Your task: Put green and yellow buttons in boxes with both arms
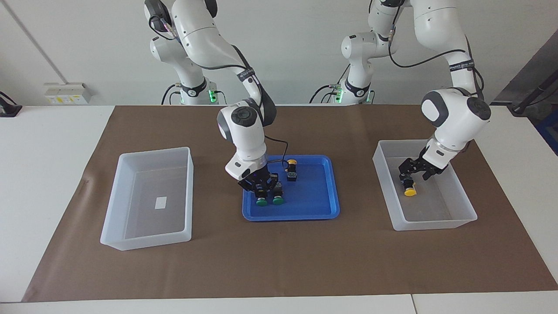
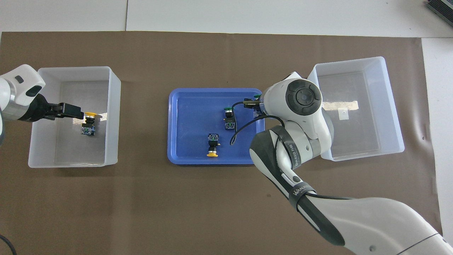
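Right gripper (image 1: 260, 187), fingers gripping a green button (image 1: 261, 201) mid-frame, risks dragging the adjacent button (image 1: 278, 200); left gripper (image 1: 415, 173) fingers open.

I counted two yellow buttons: one (image 1: 409, 188) lay in the box (image 1: 462, 216) at the right of the facing view, the other (image 1: 291, 169) in the blue tray (image 1: 320, 213) at centre. Two green buttons, the first (image 1: 262, 198) and the second (image 1: 278, 197), sat side by side in that tray. There were two boxes in all, the second (image 1: 130, 242) at the left, and two arms.
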Robot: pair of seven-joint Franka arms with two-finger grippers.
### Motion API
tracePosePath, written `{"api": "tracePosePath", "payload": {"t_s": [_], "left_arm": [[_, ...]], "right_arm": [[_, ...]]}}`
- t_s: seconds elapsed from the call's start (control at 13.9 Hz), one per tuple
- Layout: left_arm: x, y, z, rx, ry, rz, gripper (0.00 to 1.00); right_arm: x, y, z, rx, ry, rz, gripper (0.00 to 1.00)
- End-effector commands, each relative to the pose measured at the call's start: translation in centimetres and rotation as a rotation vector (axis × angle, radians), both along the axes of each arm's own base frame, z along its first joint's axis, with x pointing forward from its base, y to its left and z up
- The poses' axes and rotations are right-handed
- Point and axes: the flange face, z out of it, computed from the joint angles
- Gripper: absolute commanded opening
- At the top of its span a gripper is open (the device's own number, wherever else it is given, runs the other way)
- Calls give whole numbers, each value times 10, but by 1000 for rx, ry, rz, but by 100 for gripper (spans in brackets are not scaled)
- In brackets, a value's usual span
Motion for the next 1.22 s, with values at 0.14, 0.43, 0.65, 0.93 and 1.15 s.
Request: {"api": "tracePosePath", "payload": {"t_s": [0.14, 0.43, 0.65, 0.93, 1.15], "left_arm": [[-3, -63, 41, 8, 20, 16, 100], [-13, -174, 34, 1, -26, 73, 100], [-32, -249, 17, -23, -69, 103, 100], [-71, -330, -10, -41, -74, 70, 100], [-84, -395, -63, -11, -71, 73, 100]], "right_arm": [[32, -102, 45, -122, -47, 66, 0], [49, -158, 37, -161, -67, 140, 0], [54, -185, 32, -180, -61, 168, 0], [62, -226, 15, -190, -63, 176, 0], [68, -257, -10, -196, -72, 190, 0]]}}
